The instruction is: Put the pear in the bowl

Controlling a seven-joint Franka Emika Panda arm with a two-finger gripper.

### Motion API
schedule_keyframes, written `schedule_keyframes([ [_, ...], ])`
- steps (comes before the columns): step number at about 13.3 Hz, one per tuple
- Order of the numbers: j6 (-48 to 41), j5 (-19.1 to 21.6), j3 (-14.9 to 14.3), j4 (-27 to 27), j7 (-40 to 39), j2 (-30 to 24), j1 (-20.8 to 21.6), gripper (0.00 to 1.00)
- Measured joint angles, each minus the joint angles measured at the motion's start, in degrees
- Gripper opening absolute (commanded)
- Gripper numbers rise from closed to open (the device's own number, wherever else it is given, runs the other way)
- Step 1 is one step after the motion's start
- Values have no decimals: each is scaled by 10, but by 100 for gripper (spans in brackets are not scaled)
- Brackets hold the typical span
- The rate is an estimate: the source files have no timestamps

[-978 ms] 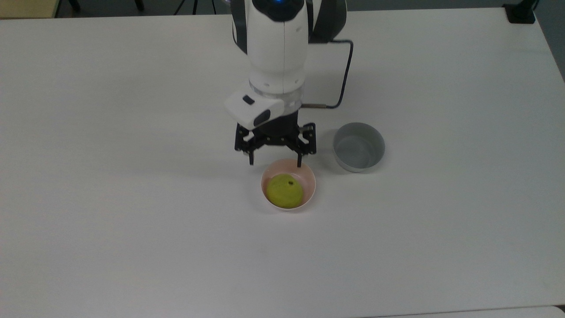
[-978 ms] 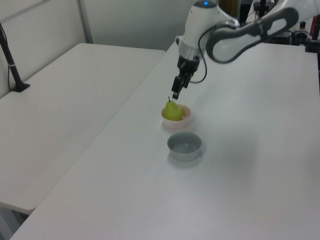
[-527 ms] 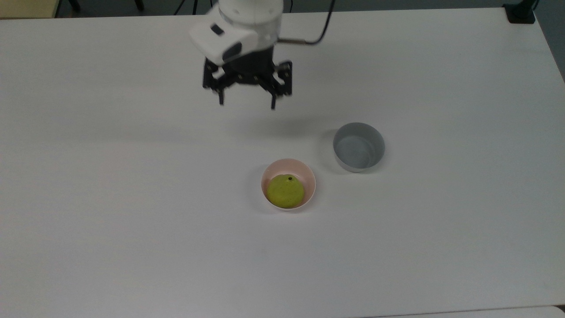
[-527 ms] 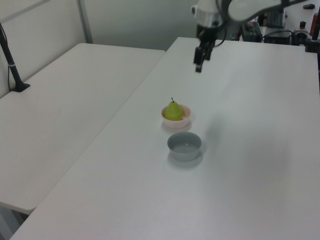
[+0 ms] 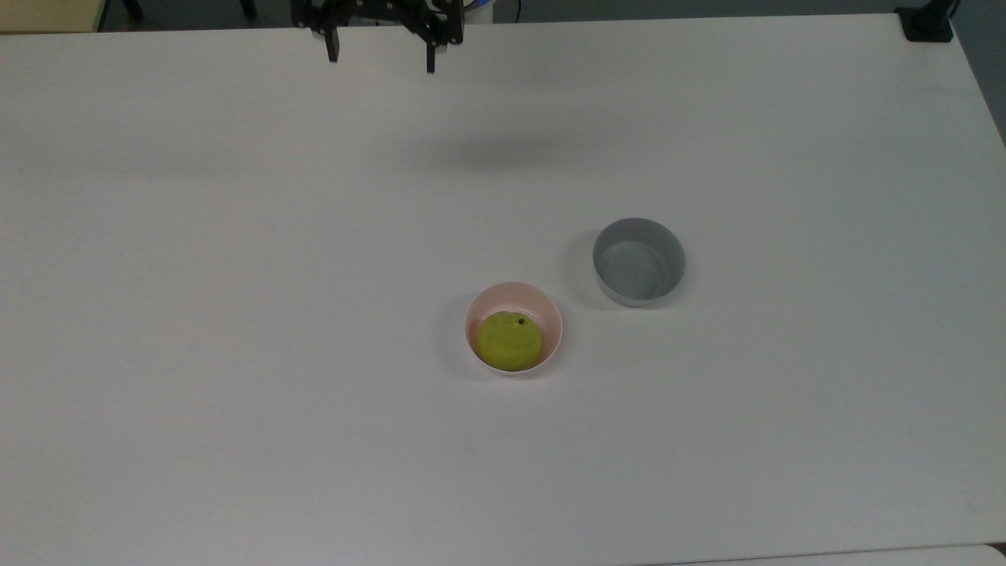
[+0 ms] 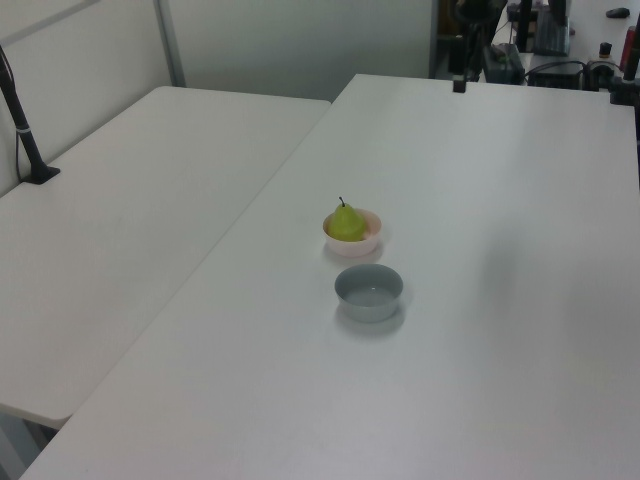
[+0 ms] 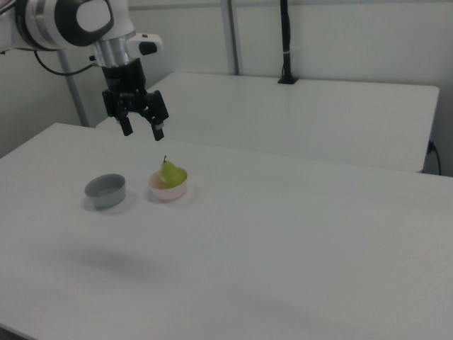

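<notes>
Pear sits in the pink bowl; the task looks finished.

A white table [image 5: 236, 314] carries a grey bowl [image 5: 638, 262] just beside the pink bowl [image 5: 542, 303], which holds the yellow-green pear [image 5: 509, 340] upright, stem up. The claw [image 5: 380, 47] hangs wide open and empty over the table's far edge in the top view, well apart from both bowls. Nothing seems left to do.

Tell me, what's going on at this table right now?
A robot arm is working over a white table. The pear sits upright in the pink bowl, stem up. A grey bowl stands apart beside it, nothing visible in it. The gripper hangs open, holding nothing, high above the table and well away from both bowls. The placing looks done.
</notes>
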Motion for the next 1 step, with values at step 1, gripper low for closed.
schedule_keyframes([
  [1, -8, 0, 0, -1, 0, -4, 0, 100],
])
